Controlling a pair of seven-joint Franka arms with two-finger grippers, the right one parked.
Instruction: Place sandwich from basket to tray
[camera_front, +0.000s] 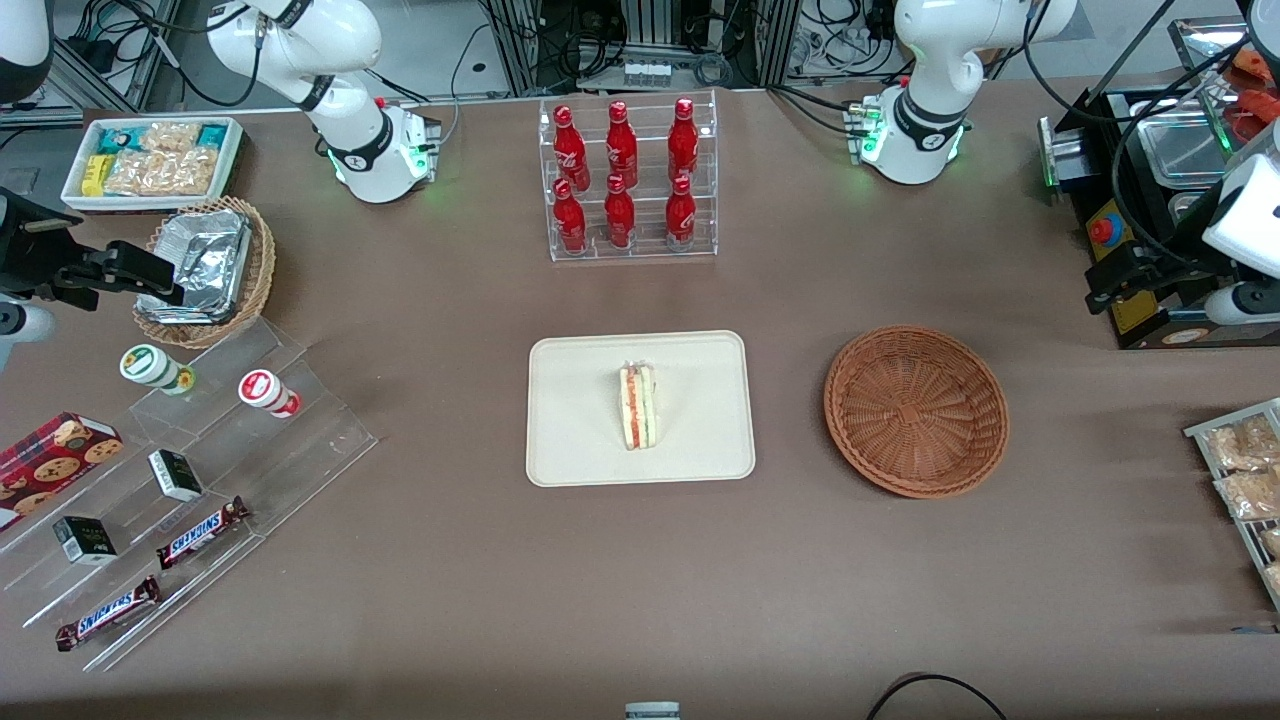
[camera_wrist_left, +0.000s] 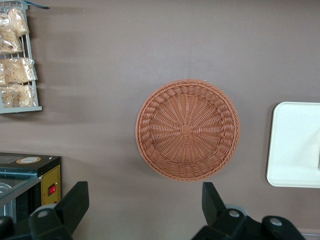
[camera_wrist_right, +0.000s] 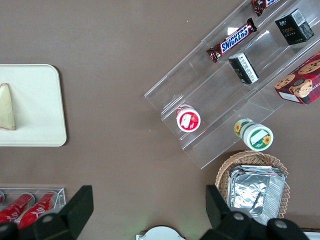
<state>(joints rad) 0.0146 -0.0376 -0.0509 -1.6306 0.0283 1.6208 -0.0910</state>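
The tray (camera_front: 560, 440) lies well clear of the fingers (camera_wrist_left: 75, 202), flat to receive food. The basket (camera_wrist_left: 187, 130), directly below the fingers, holds nothing now. The sandwich (camera_front: 638, 405) rests on the tray's middle, so delivery looks complete. The gripper (camera_wrist_left: 142, 210) hangs high above the basket, fingers spread apart and holding nothing.

"SNICKERS" reads on two chocolate bars (camera_front: 201, 532) (camera_front: 108, 613) lying on the clear stepped stand (camera_front: 300, 455) toward the parked arm's end of the table. No other text is legible.
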